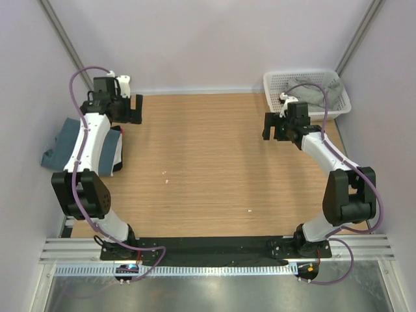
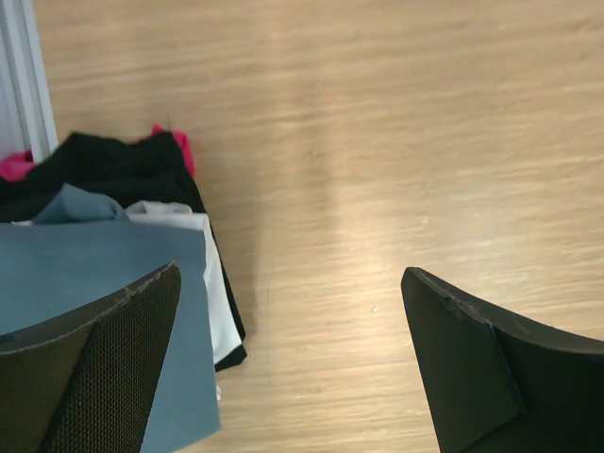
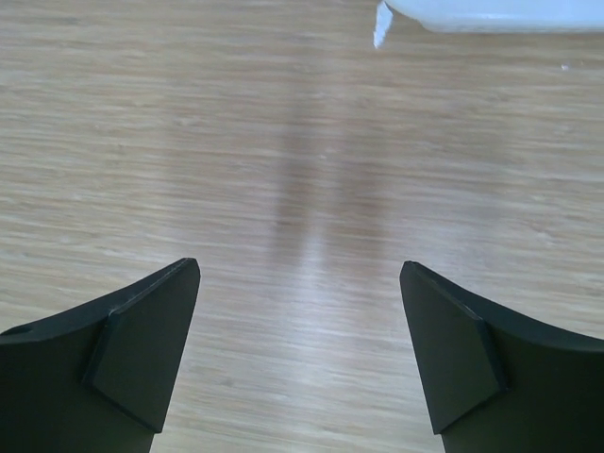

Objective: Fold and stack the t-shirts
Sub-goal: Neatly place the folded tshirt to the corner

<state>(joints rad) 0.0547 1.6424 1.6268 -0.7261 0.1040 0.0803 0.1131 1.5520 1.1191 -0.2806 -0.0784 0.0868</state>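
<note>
A stack of folded t-shirts lies at the table's left edge, partly under my left arm. The slate-blue t-shirt (image 1: 60,144) (image 2: 94,274) is on top, over the white t-shirt (image 2: 215,283) and the black t-shirt (image 2: 123,170). My left gripper (image 1: 134,108) (image 2: 291,276) hangs open over bare wood just right of the stack, holding nothing. A grey-green t-shirt (image 1: 313,91) lies crumpled in the basket. My right gripper (image 1: 272,127) (image 3: 300,269) is open and empty above the table, in front of the basket.
The white mesh basket (image 1: 271,83) stands at the back right corner; its rim (image 3: 491,11) shows at the top of the right wrist view. A bit of pink cloth (image 2: 181,143) peeks from behind the stack. A metal frame post (image 2: 24,85) borders the table's left.
</note>
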